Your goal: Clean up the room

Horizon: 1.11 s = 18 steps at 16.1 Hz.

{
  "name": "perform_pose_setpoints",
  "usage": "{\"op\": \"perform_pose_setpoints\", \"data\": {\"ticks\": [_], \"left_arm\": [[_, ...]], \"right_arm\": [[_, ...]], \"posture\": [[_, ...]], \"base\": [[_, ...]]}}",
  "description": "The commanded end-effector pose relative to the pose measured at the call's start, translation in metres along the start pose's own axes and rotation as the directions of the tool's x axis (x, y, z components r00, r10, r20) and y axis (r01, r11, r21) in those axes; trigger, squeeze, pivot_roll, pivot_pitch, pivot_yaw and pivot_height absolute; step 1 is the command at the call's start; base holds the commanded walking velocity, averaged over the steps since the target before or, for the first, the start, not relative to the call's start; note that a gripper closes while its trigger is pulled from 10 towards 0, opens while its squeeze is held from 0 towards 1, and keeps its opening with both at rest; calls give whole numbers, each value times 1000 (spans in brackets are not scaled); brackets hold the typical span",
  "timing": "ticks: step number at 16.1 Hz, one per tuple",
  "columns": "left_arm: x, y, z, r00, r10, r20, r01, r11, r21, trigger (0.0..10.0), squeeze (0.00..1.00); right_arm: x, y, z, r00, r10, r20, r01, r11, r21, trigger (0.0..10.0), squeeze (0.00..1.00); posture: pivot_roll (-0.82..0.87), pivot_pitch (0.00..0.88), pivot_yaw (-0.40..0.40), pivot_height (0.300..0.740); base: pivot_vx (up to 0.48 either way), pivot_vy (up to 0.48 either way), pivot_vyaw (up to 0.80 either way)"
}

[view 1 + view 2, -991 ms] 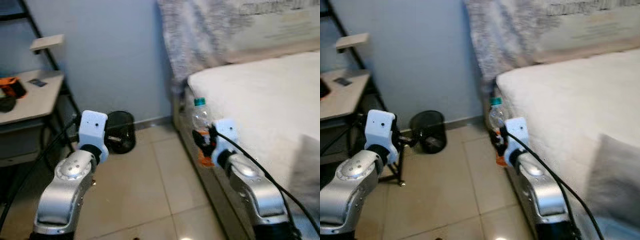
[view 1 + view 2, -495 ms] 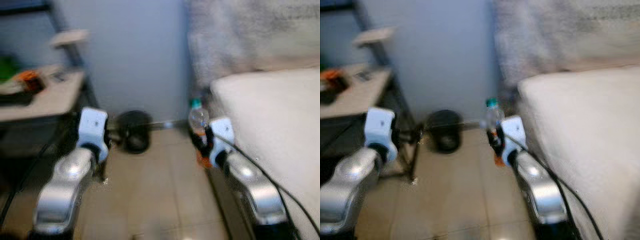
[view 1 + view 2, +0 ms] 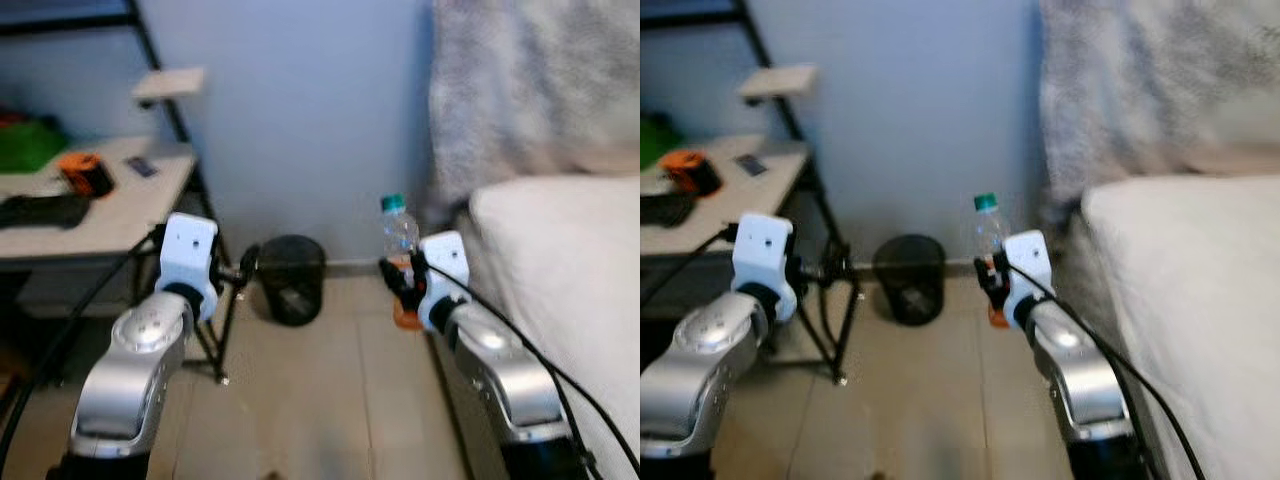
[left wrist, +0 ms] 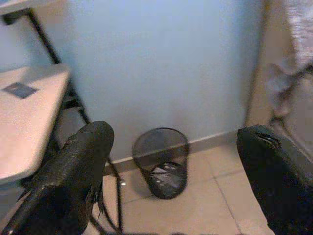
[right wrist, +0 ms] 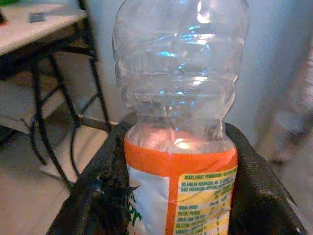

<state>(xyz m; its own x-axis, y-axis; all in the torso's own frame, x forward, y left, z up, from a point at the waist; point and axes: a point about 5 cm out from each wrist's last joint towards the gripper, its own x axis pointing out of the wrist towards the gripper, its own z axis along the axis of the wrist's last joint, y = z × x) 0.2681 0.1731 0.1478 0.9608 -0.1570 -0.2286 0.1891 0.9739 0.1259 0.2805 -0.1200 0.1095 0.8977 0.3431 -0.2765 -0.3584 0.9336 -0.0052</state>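
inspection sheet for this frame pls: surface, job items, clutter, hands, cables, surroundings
Surface: tiled floor, nothing seen lying on it.
Job's things: clear plastic bottle with green cap and orange label, upright; black mesh bin against the wall, some dark contents at its bottom.
Clutter: desk carries an orange item, a black item, something green and a small card.
Hands: right hand shut on the bottle; left hand open, pointed at the bin.
Cables: black cables run along both arms.
Surroundings: blue wall, bed on the right.

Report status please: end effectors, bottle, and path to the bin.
Right end effector shut on empty bottle, upright. Left end effector open, empty. Black bin ahead by wall, floor between bare.
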Motion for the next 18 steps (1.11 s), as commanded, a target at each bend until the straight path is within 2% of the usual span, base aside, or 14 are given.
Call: {"op": "perform_pose_setpoints", "data": {"ticks": [1, 15, 16, 18], "left_arm": [[-1, 7, 1, 1000, 24, 0, -24, 1000, 10, 10000, 0], [2, 4, 1, 1000, 9, 2, -9, 1000, 19, 10000, 0], [2, 4, 1, 1000, 6, 2, -6, 1000, 21, 10000, 0], [2, 3, 1, 1000, 3, 2, -3, 1000, 23, 10000, 0]], "right_arm": [[3, 6, 5, 1000, 24, 16, -24, 1000, 4, 10000, 0], [5, 5, 4, 999, 37, 10, -37, 999, -25, 10000, 0], [5, 6, 3, 999, 47, -2, -47, 997, -52, 10000, 0], [5, 6, 2, 999, 41, -7, -41, 998, -49, 10000, 0]], "posture": [[-9, 0, 90, 740], [-11, 0, 92, 740], [-12, 0, 93, 740], [-10, 0, 93, 740]], "base": [[390, 0, 0], [388, 0, 0], [382, 0, 800], [382, 0, 719]]}}
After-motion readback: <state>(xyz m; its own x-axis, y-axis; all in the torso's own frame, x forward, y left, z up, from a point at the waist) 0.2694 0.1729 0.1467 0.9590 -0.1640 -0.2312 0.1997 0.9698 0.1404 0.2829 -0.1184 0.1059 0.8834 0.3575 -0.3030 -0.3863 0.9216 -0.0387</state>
